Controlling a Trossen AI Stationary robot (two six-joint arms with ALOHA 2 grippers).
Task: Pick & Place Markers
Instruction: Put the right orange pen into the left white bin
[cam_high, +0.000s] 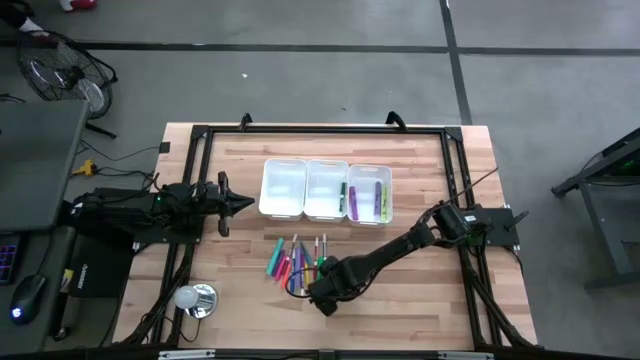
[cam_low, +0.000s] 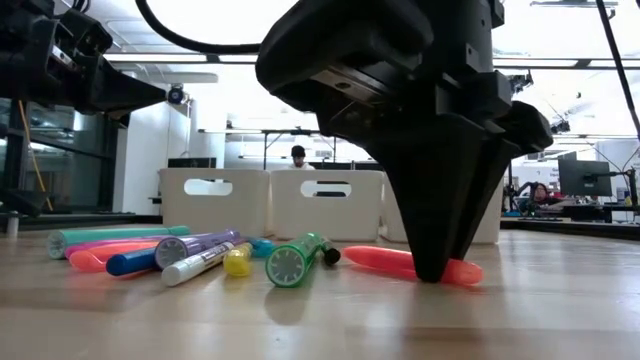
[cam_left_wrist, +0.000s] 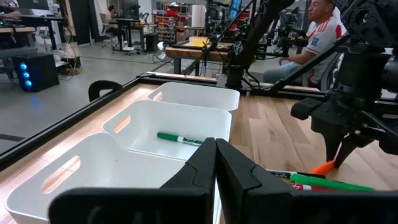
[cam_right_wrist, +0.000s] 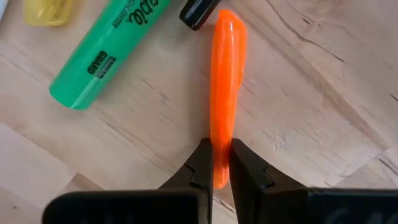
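Observation:
Several markers (cam_high: 295, 260) lie loose on the wooden table, among them a green one (cam_right_wrist: 112, 50) and an orange one (cam_right_wrist: 227, 74). My right gripper (cam_right_wrist: 221, 152) stands at the near right side of the pile (cam_low: 190, 255), pointing down, shut on the orange marker (cam_low: 385, 260). Behind the pile stand three white bins (cam_high: 325, 188). The middle bin holds a green marker (cam_left_wrist: 180, 138) and the right bin (cam_high: 369, 192) holds a few more. My left gripper (cam_high: 235, 203) waits shut at the table's left, level and above the table. My right gripper pinches the orange marker between its two fingers close to one end (cam_right_wrist: 221, 140). The fingers come from above, pointing down, and lie across the marker. The marker lies flat on the table, and its short end (cam_low: 465, 271) sticks out past the fingers.
A black metal frame (cam_high: 200, 135) runs around the work area. A round silvery object (cam_high: 195, 298) sits near the table's front left. Bare wood lies to the right of the pile (cam_high: 420, 300). A seated person (cam_left_wrist: 317, 31) shows in the room beyond.

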